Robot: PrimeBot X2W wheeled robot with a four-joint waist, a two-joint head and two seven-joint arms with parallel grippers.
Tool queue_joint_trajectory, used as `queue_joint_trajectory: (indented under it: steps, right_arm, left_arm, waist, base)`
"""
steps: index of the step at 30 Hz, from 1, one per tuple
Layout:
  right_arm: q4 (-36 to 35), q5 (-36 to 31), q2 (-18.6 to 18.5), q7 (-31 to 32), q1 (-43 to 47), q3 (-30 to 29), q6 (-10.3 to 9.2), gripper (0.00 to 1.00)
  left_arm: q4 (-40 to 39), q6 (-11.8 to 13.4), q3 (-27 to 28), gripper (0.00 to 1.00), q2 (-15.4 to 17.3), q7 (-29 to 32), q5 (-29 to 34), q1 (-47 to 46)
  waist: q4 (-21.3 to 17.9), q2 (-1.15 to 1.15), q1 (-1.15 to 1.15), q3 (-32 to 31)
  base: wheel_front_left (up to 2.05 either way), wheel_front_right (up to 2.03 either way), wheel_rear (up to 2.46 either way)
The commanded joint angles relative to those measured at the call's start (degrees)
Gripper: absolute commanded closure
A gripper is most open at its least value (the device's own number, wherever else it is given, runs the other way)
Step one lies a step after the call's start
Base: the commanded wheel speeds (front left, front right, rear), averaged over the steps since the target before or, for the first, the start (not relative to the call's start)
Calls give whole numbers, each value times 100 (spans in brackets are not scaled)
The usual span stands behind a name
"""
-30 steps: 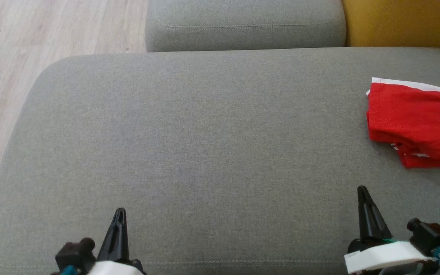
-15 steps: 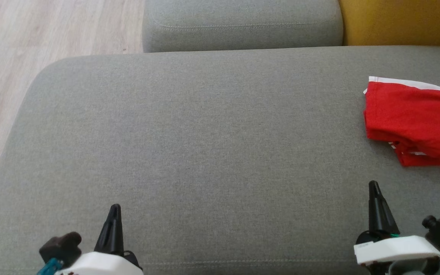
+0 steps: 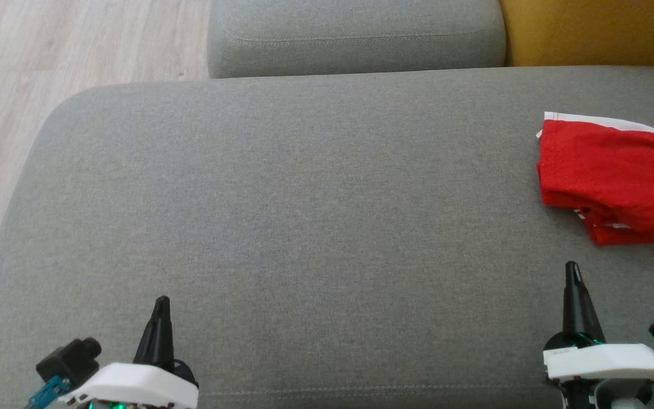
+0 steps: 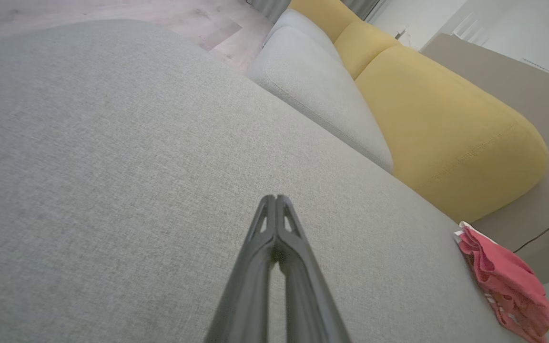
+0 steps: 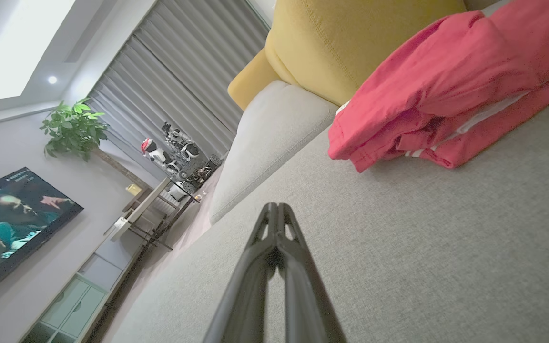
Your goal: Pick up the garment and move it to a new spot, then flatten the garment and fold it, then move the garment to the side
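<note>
Left tool (image 3: 161, 301) at 7 o'clock in head view: clenched, holding nothing, tips toward 12, body cut off by the bottom edge. Grey seat cushion (image 3: 315, 216) lies under both tools. Right tool (image 3: 572, 267) at 4 o'clock: clenched, holding nothing. Red garment (image 3: 605, 176) lies folded at 3 o'clock on the cushion, apart from the right tool, its far end cut by the frame edge. Long axis 9 to 3, white band along the 12 side.

Matt woven grey couch cushion (image 3: 304, 199)
</note>
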Motion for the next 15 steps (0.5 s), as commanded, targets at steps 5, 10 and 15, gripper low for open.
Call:
queue_joint_trajectory:
  steps: [5, 10, 15]
  right_arm:
    - [-216, 493, -108, 103, -297, -24, 10, 100]
    - [-228, 849, -114, 178, -332, -71, 10, 100]
    - [-239, 1206, -118, 256, -368, -120, 11, 100]
  left_arm:
    - [-104, -115, 198, 100, 95, 118, -490, -353]
    - [-54, -173, 264, 100, 100, 195, -855, -423]
    - [-3, -231, 333, 100, 103, 273, -1220, -495]
  waist:
    - [-20, 0, 0, 1]
    - [-38, 0, 0, 2]
    - [-56, 0, 0, 3]
  base:
    - [0, 0, 0]
    - [0, 0, 0]
    - [0, 0, 0]
